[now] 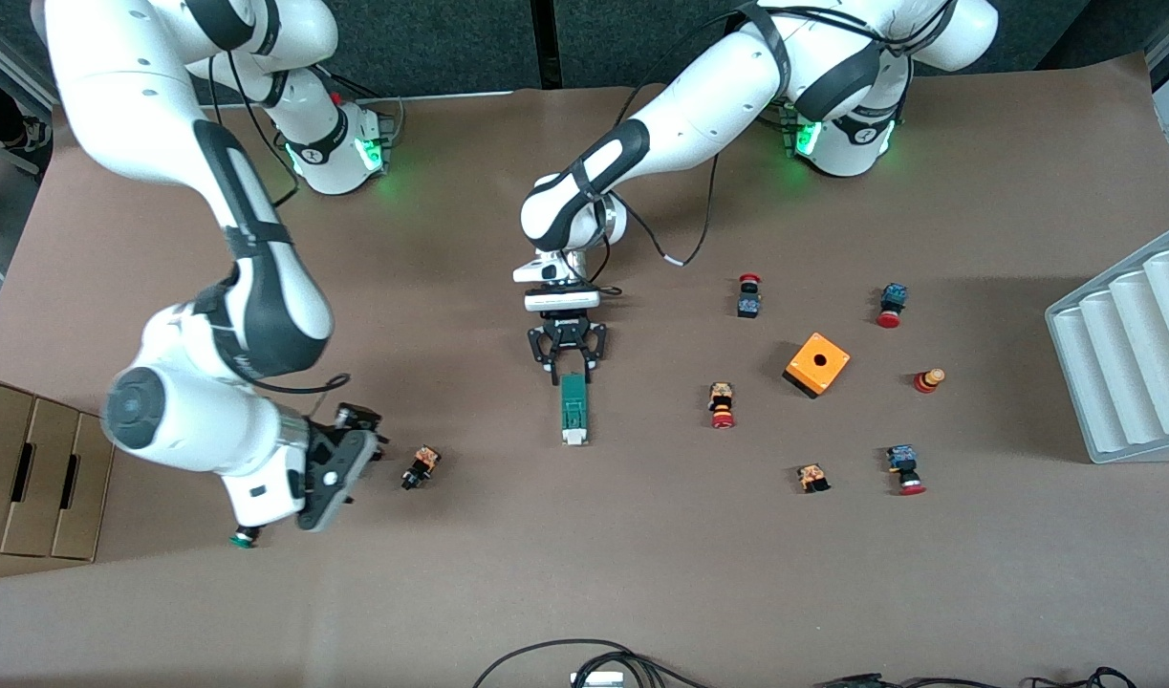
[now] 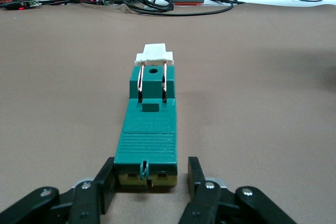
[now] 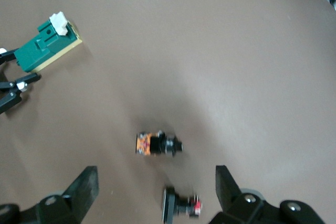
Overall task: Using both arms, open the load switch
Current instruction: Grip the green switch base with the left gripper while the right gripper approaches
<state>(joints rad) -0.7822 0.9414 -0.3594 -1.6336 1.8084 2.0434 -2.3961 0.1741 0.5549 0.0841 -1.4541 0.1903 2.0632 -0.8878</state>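
I am working at a brown table (image 1: 584, 573). A white ribbed tray (image 1: 1124, 358) is lying at my left arm's end; nothing is showing in its grooves. Cardboard boxes (image 1: 30, 468) are sitting at my right arm's end, and I cannot see into them from here.

My right arm (image 1: 230, 315) is hanging high over the table near the boxes. Its gripper (image 3: 157, 190) is spread wide, holding nothing, with two small push buttons (image 3: 157, 144) under it. A green-capped piece (image 1: 244, 541) is peeking out just beside the wrist.

My left arm (image 1: 660, 134) is reaching down to mid-table. Its gripper (image 2: 151, 179) is straddling the load switch (image 1: 573, 408) at the end nearer my base, one finger (image 2: 105, 182) lying along each side. In the left wrist view a slim gap is showing on one side, so I cannot tell whether I am pinching it yet.

The switch is lying flat, green face up, its white slider (image 2: 154, 53) pointing toward the front camera.

An orange box (image 1: 816, 364) with a round hole on top is sitting toward my left arm's end, and the hole is looking dark. Small red-capped buttons (image 1: 723, 405) are lying scattered around it.
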